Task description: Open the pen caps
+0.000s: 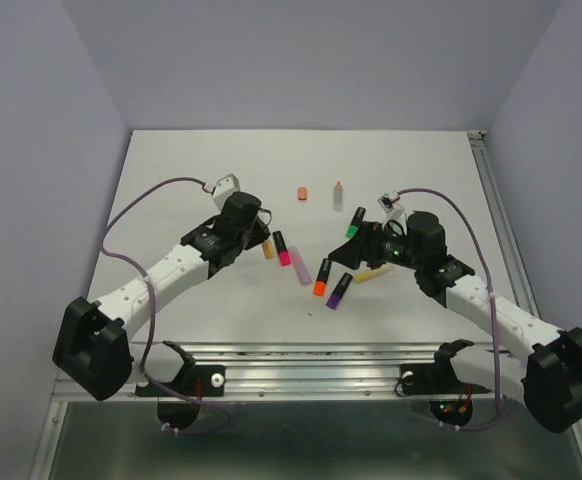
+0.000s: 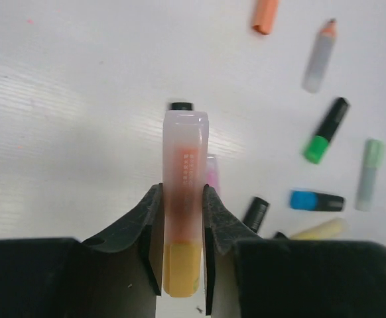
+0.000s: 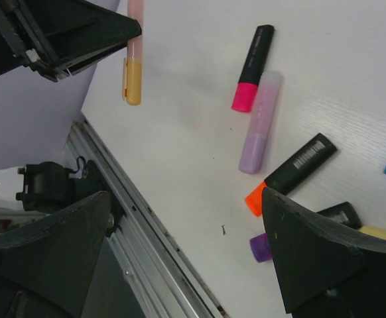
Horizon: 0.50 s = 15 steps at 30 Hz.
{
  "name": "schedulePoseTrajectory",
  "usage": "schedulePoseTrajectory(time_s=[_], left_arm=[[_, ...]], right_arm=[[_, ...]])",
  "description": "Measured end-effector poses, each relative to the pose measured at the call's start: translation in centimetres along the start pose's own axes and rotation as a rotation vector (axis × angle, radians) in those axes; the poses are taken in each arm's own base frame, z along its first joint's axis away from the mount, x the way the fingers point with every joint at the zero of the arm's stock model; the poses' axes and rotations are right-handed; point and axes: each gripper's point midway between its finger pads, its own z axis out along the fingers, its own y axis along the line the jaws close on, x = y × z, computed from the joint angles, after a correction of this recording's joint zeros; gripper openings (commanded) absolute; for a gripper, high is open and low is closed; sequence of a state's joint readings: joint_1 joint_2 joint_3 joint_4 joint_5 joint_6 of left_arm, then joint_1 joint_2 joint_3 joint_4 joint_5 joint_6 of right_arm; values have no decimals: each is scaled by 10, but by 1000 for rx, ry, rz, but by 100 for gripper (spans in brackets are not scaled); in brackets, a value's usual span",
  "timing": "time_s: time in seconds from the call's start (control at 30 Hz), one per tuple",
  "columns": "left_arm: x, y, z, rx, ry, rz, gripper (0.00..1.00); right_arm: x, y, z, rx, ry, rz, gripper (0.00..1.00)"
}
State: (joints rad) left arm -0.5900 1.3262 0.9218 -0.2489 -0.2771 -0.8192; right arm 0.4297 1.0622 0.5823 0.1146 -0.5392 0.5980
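My left gripper (image 2: pixel 183 218) is shut on a pastel peach pen (image 2: pixel 185 159). It grips the frosted barrel just above the pen's short yellow-orange cap (image 2: pixel 182 271). In the top view this gripper (image 1: pixel 258 238) holds the pen (image 1: pixel 268 250) above the table, left of the pile. The right wrist view shows the same pen (image 3: pixel 134 40) with its clipped cap (image 3: pixel 133 85) pointing down. My right gripper (image 3: pixel 186 258) is wide open and empty above the table, behind the purple cap end (image 3: pixel 262 247) of a black pen. In the top view it (image 1: pixel 366 245) sits right of the pile.
On the table lie a pink-ended black pen (image 1: pixel 283 248), a lilac pen (image 1: pixel 299 270), an orange-ended pen (image 1: pixel 322 277), a purple-ended pen (image 1: pixel 339 291), a yellow pen (image 1: pixel 371 273) and a green-ended pen (image 1: pixel 355 222). A loose orange cap (image 1: pixel 302 193) and an uncapped grey pen (image 1: pixel 338 196) lie farther back. A metal rail (image 1: pixel 311 355) runs along the near edge.
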Motion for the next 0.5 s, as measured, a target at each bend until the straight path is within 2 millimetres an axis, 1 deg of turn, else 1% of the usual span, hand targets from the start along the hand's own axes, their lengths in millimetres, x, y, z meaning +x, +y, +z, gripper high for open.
schedulePoseTrajectory(time_s=[0.03,0.1,0.17,0.2,0.3,0.4,0.5], left_arm=[[-6,-17,-13,63,-31,-28,0],[-6,-37,-29,136,-51,-50,0],[-1,-50,-37,171,-51,-60,0],[5,-56,-40,186,-44,-63,0],[17,-62,-41,191,-25,-79,0],[19,-64,-41,189,-23,-107,0],[19,-67,-42,193,-23,-127,0]], right_arm=[[1,4,2,-17,6,-2,100],[11,17,11,-66,37,-6,100],[24,25,19,-90,78,-7,100],[34,30,24,-100,111,-7,100],[48,43,38,-112,164,-11,100],[43,52,49,-112,149,-20,100],[30,60,59,-113,110,-29,99]])
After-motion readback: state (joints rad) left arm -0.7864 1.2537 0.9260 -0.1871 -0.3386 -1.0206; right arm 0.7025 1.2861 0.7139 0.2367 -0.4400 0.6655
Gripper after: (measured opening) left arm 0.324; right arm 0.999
